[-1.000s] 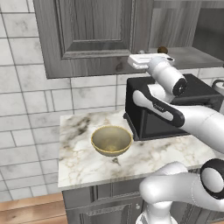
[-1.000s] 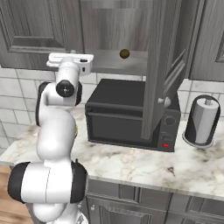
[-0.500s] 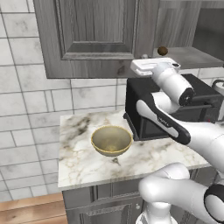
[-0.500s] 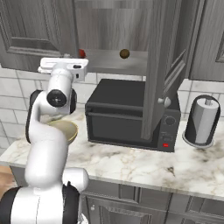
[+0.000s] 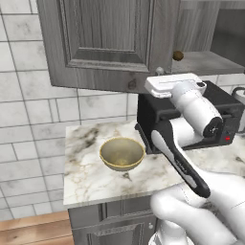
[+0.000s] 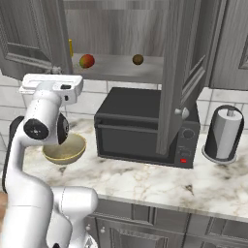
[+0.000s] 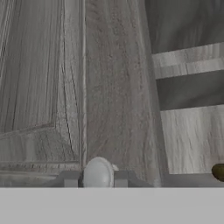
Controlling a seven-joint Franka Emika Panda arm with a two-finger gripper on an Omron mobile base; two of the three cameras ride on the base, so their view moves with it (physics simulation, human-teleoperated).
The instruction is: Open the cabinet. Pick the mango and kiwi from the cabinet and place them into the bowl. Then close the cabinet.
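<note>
The cabinet (image 6: 121,29) stands above the counter with both doors swung out. On its shelf sit the red and yellow-green mango (image 6: 87,60) and the brown kiwi (image 6: 138,59), which also shows as kiwi (image 5: 178,55) and at the hand view's right edge, kiwi (image 7: 218,171). My gripper (image 7: 97,178) is at the lower corner of the left door, its tips pressed on either side of the round grey knob (image 7: 98,169). From the base views it is gripper (image 6: 55,71) and gripper (image 5: 159,72). The tan bowl (image 5: 122,152) rests empty on the marble counter, below and left of my hand; my arm partly hides the bowl (image 6: 71,147).
A black toaster oven (image 6: 140,128) stands on the counter under the cabinet, right of the bowl. The right door (image 6: 180,68) hangs out over the oven's right end. A grey canister (image 6: 224,134) stands at the far right. A closed neighbouring door (image 5: 100,43) lies to the right.
My hand has drawn back toward the robot's body with the knob. The left door has swung wider with it. The mango has come into sight in the right base view.
</note>
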